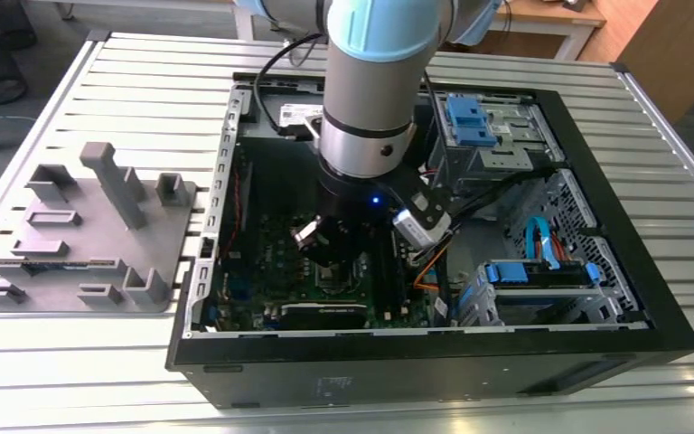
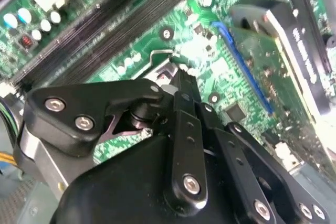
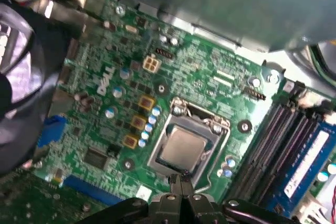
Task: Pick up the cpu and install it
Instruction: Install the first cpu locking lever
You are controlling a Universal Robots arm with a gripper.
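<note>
The cpu (image 3: 181,147) sits flat in the socket bracket (image 3: 188,141) on the green motherboard (image 3: 105,103), centre of the first wrist view. The end effector (image 3: 181,181) hangs just beside the socket's lower edge, fingers pressed together, grasping nothing. The chip looks light, stiff and slick-topped, with a likely fragile underside; its thin edges are the place to hold it.
</note>
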